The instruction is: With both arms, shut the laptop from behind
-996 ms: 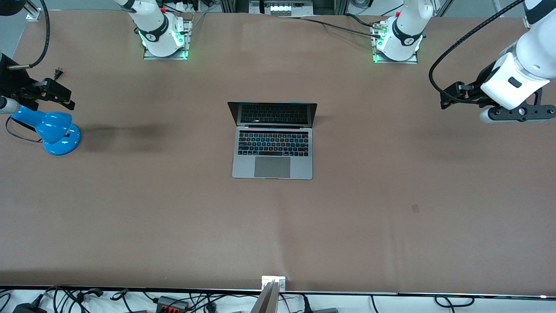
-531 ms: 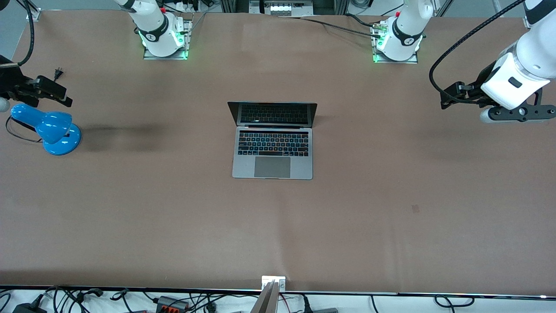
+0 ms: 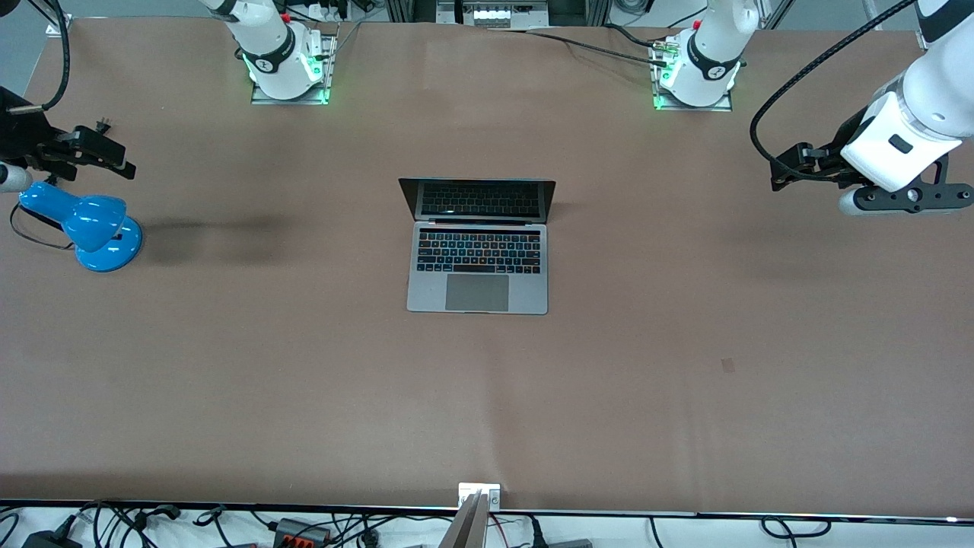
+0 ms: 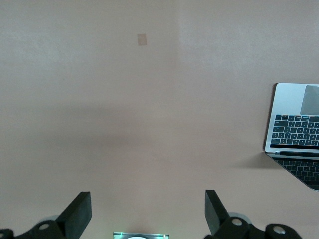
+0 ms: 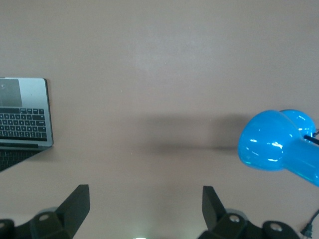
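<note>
With the laptop [image 3: 478,245] open mid-table and both the left gripper [image 4: 147,213] and right gripper [image 5: 145,209] spread wide, empty, you risk snagging the blue desk lamp [image 3: 84,221].

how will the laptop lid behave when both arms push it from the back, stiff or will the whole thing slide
The laptop looks thin, rigid metal, so its lid probably swings stiffly on the hinge. Its flat base on the smooth table could skid toward the front camera. The dark screen is likely fragile; push gently.

text: none legible | labels: none | numbers: none
</note>
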{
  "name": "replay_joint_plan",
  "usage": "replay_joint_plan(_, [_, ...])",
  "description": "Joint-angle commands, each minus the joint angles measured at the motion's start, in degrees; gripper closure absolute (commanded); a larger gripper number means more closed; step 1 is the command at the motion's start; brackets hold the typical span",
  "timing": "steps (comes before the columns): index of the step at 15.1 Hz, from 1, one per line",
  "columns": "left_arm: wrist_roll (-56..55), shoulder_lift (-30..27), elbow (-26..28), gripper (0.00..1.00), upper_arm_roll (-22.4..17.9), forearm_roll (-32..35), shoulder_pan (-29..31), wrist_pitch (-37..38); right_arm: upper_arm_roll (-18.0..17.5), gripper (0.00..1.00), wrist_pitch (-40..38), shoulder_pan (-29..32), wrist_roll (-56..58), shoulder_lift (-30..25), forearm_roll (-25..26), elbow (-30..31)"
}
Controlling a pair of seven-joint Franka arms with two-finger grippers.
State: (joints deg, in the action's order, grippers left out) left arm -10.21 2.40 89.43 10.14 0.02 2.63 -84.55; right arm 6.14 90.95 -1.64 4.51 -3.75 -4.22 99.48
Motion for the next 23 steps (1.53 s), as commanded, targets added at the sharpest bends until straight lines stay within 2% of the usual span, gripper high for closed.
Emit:
replay_joint_plan(1, [-0.34,-0.90,0.22,0.00,0.23,-0.81,0.18,1.05,-0.17,0.00,-5.40,-0.99,-0.11,0.50,0.17,-1.40])
replay_joint_plan(2, [0.01,-0.90,0.22,0.00,0.14,-0.81,0.27,1.23,-0.17,0.00,-6.21,-1.52,-0.03,0.59,0.79,-1.57])
replay_joint_plan(3, [-0.25,-0.90,0.31,0.07,0.14,-0.90,0.36,1.58,-0.26,0.00,-6.48,-1.70,0.15,1.46,0.70,-1.75])
replay_joint_plan(5, [-0.42,-1.25,0.22,0.67,0.41,-0.90,0.18,3.51,-0.26,0.00,-7.44,-1.61,0.68,3.57,0.62,-1.84])
replay_joint_plan(7, [-0.42,-1.17,-0.31,0.81,0.23,-2.56,0.18,5.17,-0.52,0.00,-7.63,-2.05,0.76,4.10,0.70,-1.84])
replay_joint_plan(8, [-0.42,-1.08,-0.40,0.94,0.23,-3.44,0.27,5.97,-1.22,0.00,-8.32,-2.14,0.76,4.28,0.62,-1.92])
replay_joint_plan(9, [0.18,-1.08,-0.57,1.00,0.23,-4.93,0.27,6.06,-1.83,0.00,-9.72,-2.75,0.50,4.28,0.44,-1.93])
replay_joint_plan(10, [-0.59,-1.17,-0.57,1.00,0.23,-5.46,0.27,6.06,-1.92,0.06,-11.82,-3.71,-0.28,3.93,0.27,-1.93])
replay_joint_plan(12, [-0.69,-0.82,-0.57,1.00,0.23,-6.25,0.18,5.89,-2.19,0.59,-18.58,-5.83,-0.64,3.58,0.09,-1.93])
replay_joint_plan(14, [-0.60,-0.90,-0.39,1.00,0.14,-9.68,0.79,6.24,-2.28,0.95,-21.94,-7.66,-0.73,3.05,-0.09,-1.84])
replay_joint_plan(15, [-0.43,-1.08,-0.22,1.00,0.23,-9.86,0.62,6.41,-2.28,1.00,-22.47,-9.24,-0.73,2.87,-0.09,-1.75])
replay_joint_plan(17, [-0.60,-0.82,0.13,1.00,1.02,-10.74,-0.69,6.77,-2.28,1.00,-23.27,-11.36,-2.56,2.35,-0.09,-1.40])
replay_joint_plan(19, [-2.69,0.40,0.83,1.00,3.56,-10.83,-1.22,7.11,-2.36,1.00,-23.62,-15.65,-6.68,2.35,-0.52,-0.96])
replay_joint_plan(21, [-5.25,1.99,2.50,1.00,6.90,-11.96,-1.14,5.28,-2.37,1.00,-22.84,-20.57,-13.00,1.21,-4.03,-0.96])
replay_joint_plan(23, [-6.30,3.13,3.73,1.00,8.31,-15.12,-1.23,3.78,-2.45,1.00,-21.35,-25.32,-19.68,1.12,-4.65,0.17])
